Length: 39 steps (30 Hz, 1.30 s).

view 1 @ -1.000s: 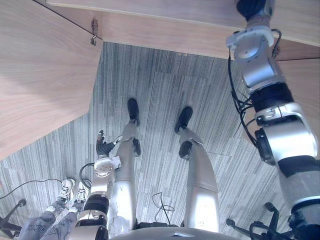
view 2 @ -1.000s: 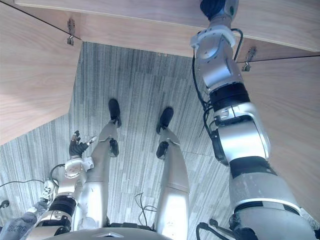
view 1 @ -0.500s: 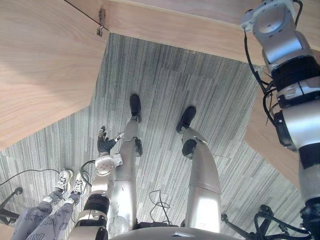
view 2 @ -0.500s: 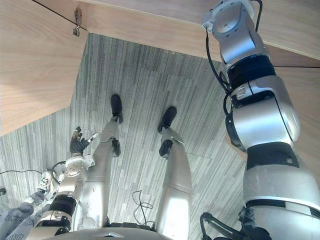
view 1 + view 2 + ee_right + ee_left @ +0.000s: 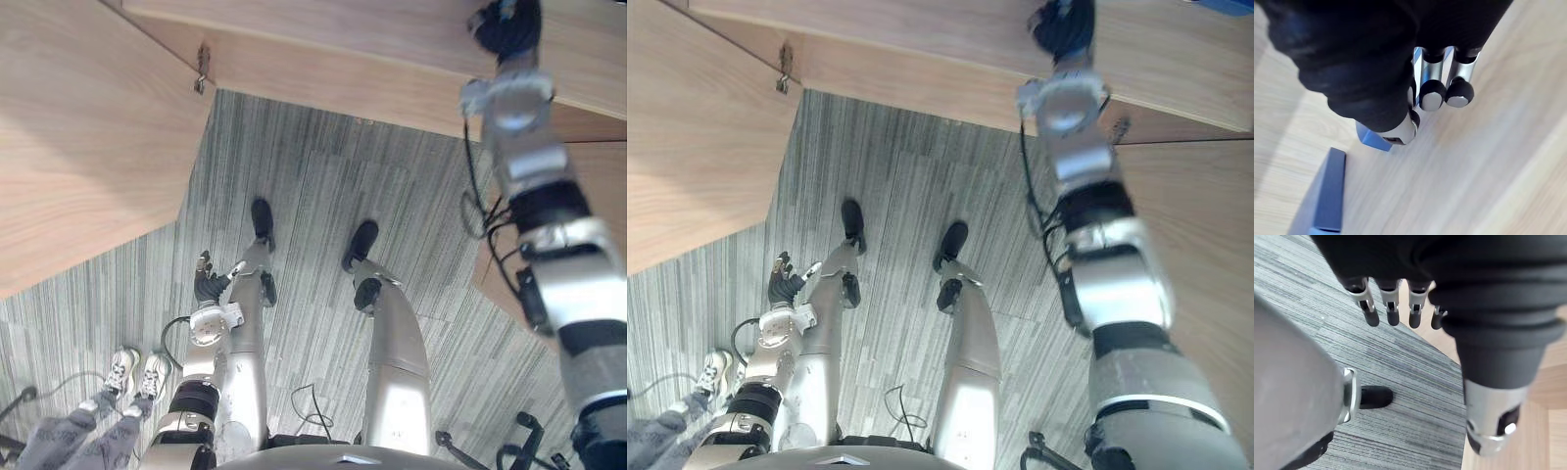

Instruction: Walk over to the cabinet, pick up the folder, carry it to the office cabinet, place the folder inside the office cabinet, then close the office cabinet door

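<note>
While the left hand [image 5: 206, 286] hangs low, slack and empty, the right hand [image 5: 1432, 94] is up by the blue folder [image 5: 1372, 141] over the wooden cabinet shelf [image 5: 1484, 166], its grip unclear.

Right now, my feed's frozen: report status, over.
Left hand open, hanging idle. Right hand up over wooden cabinet surface, blue folder beside it, grip unclear. Person close on left.
</note>
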Tool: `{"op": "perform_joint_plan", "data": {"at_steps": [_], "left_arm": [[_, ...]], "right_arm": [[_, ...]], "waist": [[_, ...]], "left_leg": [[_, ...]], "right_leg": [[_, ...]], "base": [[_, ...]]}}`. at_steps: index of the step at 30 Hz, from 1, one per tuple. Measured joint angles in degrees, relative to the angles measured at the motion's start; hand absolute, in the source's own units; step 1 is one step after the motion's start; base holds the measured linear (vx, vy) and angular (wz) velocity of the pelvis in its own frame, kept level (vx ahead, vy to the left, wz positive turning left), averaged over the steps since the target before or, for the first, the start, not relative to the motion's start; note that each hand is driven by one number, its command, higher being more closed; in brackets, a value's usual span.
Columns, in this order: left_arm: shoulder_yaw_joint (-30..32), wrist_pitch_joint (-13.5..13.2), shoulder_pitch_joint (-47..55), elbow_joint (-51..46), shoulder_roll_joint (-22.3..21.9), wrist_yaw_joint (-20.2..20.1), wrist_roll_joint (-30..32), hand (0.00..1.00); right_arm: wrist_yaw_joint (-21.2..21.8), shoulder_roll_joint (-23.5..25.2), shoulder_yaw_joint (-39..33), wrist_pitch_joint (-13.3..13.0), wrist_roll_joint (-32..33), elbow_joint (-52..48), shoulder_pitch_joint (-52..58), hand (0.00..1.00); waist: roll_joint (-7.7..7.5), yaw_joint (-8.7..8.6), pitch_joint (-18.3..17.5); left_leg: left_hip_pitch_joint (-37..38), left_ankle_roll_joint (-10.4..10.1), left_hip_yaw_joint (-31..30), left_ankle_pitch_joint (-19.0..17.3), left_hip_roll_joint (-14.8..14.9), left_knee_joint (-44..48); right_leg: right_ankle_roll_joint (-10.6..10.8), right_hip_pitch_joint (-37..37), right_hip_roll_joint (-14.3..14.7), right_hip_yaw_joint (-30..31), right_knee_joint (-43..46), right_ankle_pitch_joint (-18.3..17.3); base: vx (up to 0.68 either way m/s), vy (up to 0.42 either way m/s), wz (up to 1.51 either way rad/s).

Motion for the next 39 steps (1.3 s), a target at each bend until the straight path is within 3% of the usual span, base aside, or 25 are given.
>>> {"op": "perform_joint_plan", "data": {"at_steps": [4,7,13,20,25,26,32,39], "left_arm": [[0.2,0.7,0.2,0.0,0.4,-0.2,1.0,0.00],[0.3,1.3,1.0,0.0,0.5,-1.0,2.4,0.00],[0.7,2.6,4.8,0.1,0.0,-2.3,4.6,0.00],[2.0,3.5,12.1,4.4,-0.6,-3.5,6.7,0.00],[2.0,4.1,13.8,12.5,0.2,-4.8,8.7,0.00],[2.0,4.4,13.8,14.8,0.5,-5.1,9.3,0.00],[2.2,5.6,13.8,21.3,3.2,-5.9,12.9,0.00],[3.8,6.3,14.6,23.8,3.6,-6.2,14.0,0.00]], "right_arm": [[-0.6,5.9,-5.9,-2.6,2.6,-15.3,14.4,1.00],[-0.6,13.2,-11.2,-6.5,3.1,-30.1,26.7,1.00],[0.8,25.8,-10.2,-10.2,0.5,-46.0,47.0,1.00],[5.6,30.6,-8.3,-9.9,-5.0,-41.1,65.5,1.00],[6.5,32.3,-12.7,-7.2,-12.0,-23.8,68.5,1.00],[6.5,32.3,-14.0,-6.4,-12.5,-17.4,67.5,0.00],[6.9,32.2,-18.7,-3.3,-13.4,8.8,63.3,0.00],[7.7,32.3,-20.8,-0.9,-13.2,20.7,62.0,0.00]], "waist": [[-0.49,-1.20,0.3],[-1.11,-1.55,0.6],[-1.84,-2.34,0.2],[-3.93,-3.10,-7.0],[-3.56,-4.50,-12.7],[-3.30,-4.78,-13.6],[-2.35,-5.03,-15.7],[-2.95,-4.52,-18.4]], "left_leg": [[3.4,0.0,0.1,-3.6,0.8,4.7],[8.2,-0.2,0.5,-6.6,1.6,7.6],[19.4,-0.3,1.9,-10.2,2.2,8.6],[31.8,-0.5,5.4,-12.7,2.8,4.7],[39.4,-1.4,6.6,-12.4,1.7,-0.8],[41.0,-1.5,6.6,-11.7,1.4,-2.5],[49.0,-1.4,6.3,-8.0,-1.9,-12.2],[54.2,-1.5,5.6,-5.0,-4.4,-19.6]], "right_leg": [[0.4,3.9,0.2,1.0,2.2,-1.7],[0.7,9.3,0.8,1.6,2.8,-3.3],[1.8,20.6,1.5,2.5,1.0,-4.7],[3.2,32.4,3.0,4.5,-5.8,-4.2],[4.2,40.2,4.1,5.0,-14.3,-1.5],[4.4,42.4,4.5,5.1,-17.5,-0.1],[5.4,52.6,4.7,6.5,-32.5,7.7],[5.3,54.6,3.9,8.1,-35.6,8.9]], "base": [[0.00,-0.031,-0.15],[0.03,-0.031,-0.15],[0.06,-0.001,-0.12],[0.12,0.029,-0.22],[0.12,0.035,-0.11],[0.11,0.014,-0.10],[0.07,0.038,-0.11],[-0.08,0.020,-0.09]]}}
